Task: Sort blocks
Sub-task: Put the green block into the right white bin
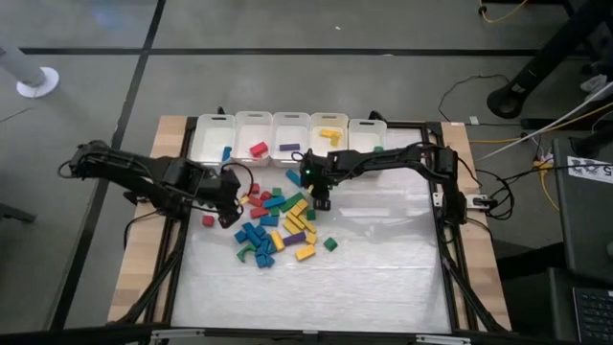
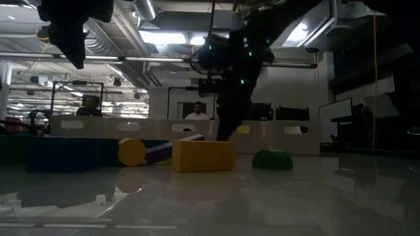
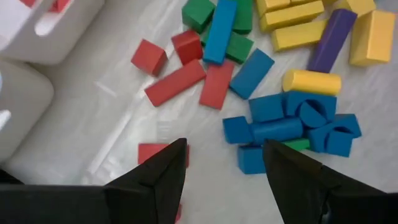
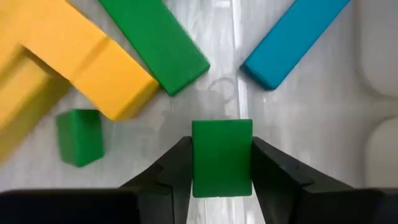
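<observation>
Green block between right gripper fingers (touching), table

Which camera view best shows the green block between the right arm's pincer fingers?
The right wrist view: the green block fills the gap between the right pincer's fingers. From the high view the arm hides it; the low view is too dark.

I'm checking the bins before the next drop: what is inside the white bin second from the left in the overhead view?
In that white bin lie at least two red blocks. Nothing else shows on its floor, though the strip just inside its walls is hard to make out.
</observation>
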Controlling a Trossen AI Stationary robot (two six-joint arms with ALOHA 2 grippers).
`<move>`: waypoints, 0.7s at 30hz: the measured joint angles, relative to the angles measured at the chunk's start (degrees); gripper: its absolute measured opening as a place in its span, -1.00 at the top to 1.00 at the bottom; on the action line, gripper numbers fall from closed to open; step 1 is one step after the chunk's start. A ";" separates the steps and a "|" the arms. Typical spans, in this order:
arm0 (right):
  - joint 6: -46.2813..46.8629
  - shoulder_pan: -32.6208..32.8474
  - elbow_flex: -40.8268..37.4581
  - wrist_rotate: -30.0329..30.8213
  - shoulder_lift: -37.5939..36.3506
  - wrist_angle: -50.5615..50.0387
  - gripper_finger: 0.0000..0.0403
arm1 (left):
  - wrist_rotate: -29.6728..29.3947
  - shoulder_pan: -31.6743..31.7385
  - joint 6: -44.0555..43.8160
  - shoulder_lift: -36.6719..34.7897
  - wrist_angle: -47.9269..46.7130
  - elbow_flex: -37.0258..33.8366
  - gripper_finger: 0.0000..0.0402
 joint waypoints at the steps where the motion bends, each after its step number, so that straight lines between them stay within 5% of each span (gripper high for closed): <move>1: -0.23 0.00 1.40 0.00 -0.11 -1.98 0.30 | -0.02 -0.51 -1.05 -0.02 -0.09 -0.67 0.01; 9: -3.39 0.00 13.69 2.22 -0.16 -19.97 0.35 | -0.05 -2.81 -5.45 0.05 2.24 -8.73 0.01; 21: -3.26 -1.26 24.74 18.73 -0.20 -44.35 0.34 | -0.25 -2.79 -4.11 0.03 9.66 -15.72 0.01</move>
